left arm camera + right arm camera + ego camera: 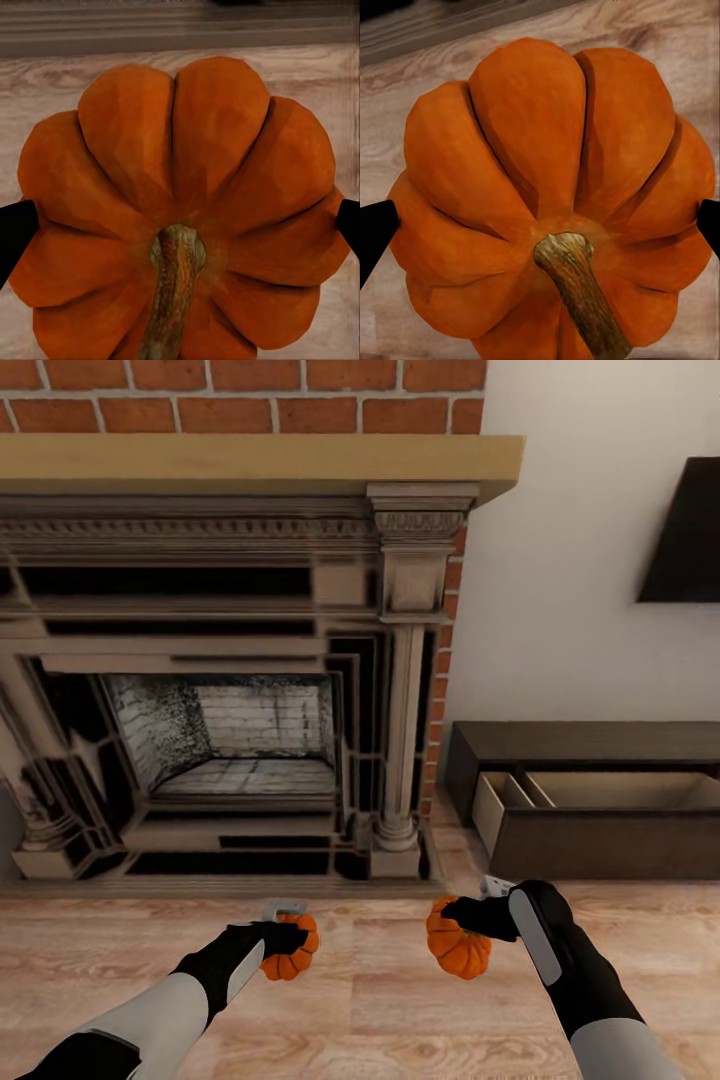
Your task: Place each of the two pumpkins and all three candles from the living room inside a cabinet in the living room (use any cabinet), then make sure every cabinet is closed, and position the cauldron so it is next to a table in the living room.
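Your left gripper is closing around one pumpkin in the head view, holding it above the wooden floor in front of the fireplace. Your right gripper is clamping the second pumpkin at a similar height, a little to the right — the two fruits are hanging apart, neither touching the boards. Off to the right, against the white wall, the low dark-brown cabinet is standing with its front pulled open, its pale interior showing and a divider near its left end. A dark panel is hanging on the wall above it.

From the left wrist view, you are looking at the stem end of the pumpkin, with a black fingertip pressing at each flank and floorboards running behind.

From the right wrist view, the other pumpkin is sitting between the fingers in the same way — stem toward the camera, both dark tips bearing on its ribbed sides, wood floor beyond.
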Tool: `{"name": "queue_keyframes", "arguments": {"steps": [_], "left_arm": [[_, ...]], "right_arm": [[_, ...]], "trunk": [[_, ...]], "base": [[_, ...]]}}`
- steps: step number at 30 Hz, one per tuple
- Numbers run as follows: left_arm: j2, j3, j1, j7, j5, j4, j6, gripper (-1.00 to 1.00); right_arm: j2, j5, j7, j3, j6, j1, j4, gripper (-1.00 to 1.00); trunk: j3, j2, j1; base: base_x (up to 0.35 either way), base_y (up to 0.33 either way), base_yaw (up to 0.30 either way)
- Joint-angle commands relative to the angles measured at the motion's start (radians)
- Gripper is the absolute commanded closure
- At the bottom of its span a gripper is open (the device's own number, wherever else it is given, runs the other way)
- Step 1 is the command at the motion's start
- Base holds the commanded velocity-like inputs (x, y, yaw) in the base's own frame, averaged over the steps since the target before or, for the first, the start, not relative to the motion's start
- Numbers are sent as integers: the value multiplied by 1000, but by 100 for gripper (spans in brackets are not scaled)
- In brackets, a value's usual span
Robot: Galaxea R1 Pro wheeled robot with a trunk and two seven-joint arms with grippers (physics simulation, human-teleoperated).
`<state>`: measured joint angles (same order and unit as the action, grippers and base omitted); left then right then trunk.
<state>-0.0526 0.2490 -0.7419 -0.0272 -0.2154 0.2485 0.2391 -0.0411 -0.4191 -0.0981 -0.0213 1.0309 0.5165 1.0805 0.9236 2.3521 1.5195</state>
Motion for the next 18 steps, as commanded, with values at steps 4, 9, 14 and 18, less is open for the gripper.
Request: {"name": "queue_keyframes", "arguments": {"steps": [4, 9, 14, 18], "left_arm": [[1, 6, -1, 0, -10, 2, 5, 100], [0, 6, -1, 0, -10, 2, 5, 100], [0, 7, -1, 1, -9, 2, 5, 100], [0, 7, -1, 1, -9, 2, 5, 100]], "right_arm": [[-1, -13, -9, 0, 3, 0, 1, 100], [-3, -13, -7, -2, 3, 0, 1, 100], [-4, -13, -5, -3, 3, 0, 1, 100], [-5, -13, -5, -3, 3, 0, 0, 100]], "trunk": [[1, 0, 0], [1, 0, 0], [1, 0, 0], [1, 0, 0]], "base": [[0, -70, -292], [0, -17, -295], [0, -14, -295], [0, -67, -295]]}}
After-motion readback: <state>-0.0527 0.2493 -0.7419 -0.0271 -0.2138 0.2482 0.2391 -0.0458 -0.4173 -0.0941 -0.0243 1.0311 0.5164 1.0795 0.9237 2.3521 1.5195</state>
